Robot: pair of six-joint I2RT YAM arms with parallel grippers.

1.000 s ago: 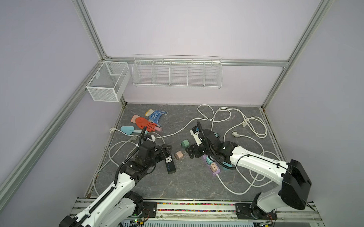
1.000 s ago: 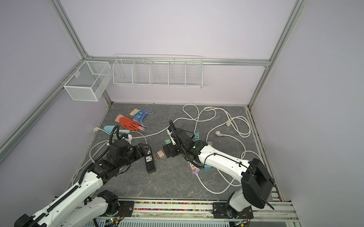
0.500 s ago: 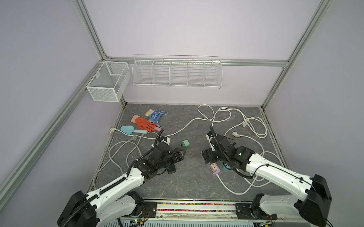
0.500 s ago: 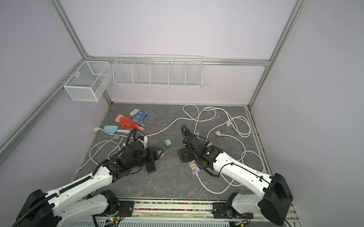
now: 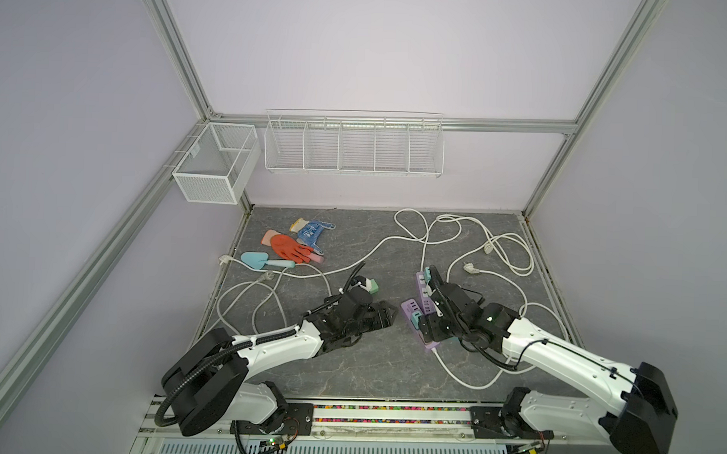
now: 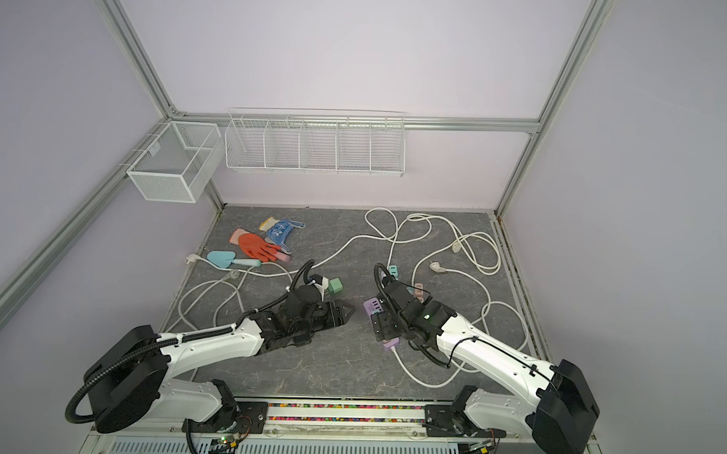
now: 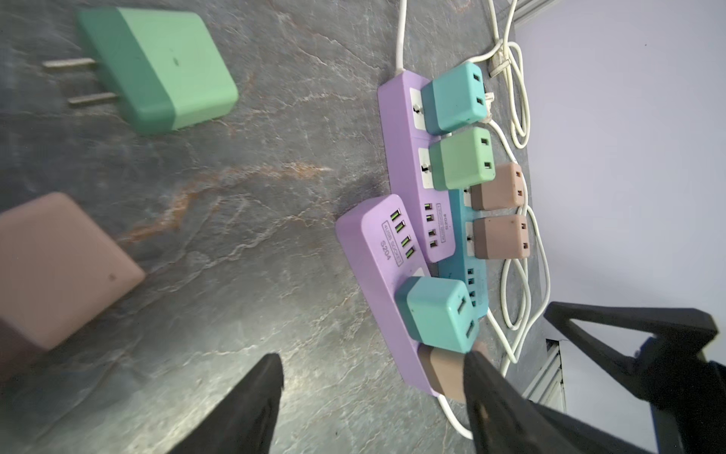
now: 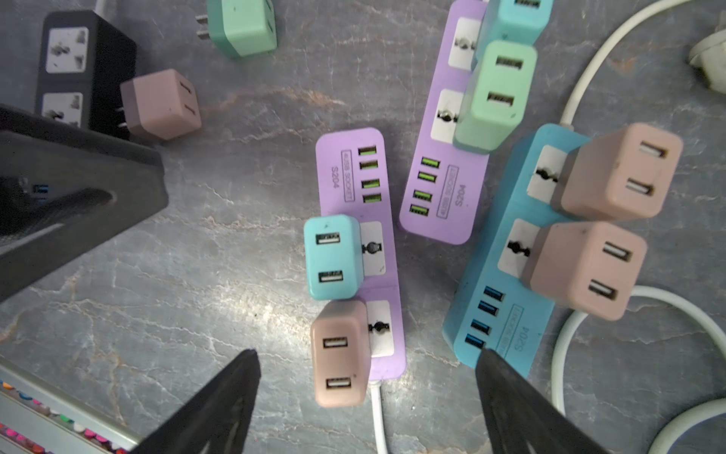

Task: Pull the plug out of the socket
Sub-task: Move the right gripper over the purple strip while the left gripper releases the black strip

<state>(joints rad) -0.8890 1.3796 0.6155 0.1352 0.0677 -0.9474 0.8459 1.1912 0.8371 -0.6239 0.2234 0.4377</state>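
The near purple strip [image 8: 338,204], lying just ahead of the right gripper [image 8: 367,353] in line with the gap between its fingertips, carries the clearest print: "S204" in grey, and beside it a boxed label reading "4USB SOCKET" along the four green USB ports. Both marks also read on this strip in the left wrist view, just ahead of the left gripper [image 7: 373,355]. The far purple strip [image 8: 440,224], farther out from the right gripper, bears "S204" and a boxed label too soft to read for certain. The blue strip [image 8: 481,271], close beside one right fingertip, shows "S204" and a faint, unreadable boxed label. In both top views no lettering is legible
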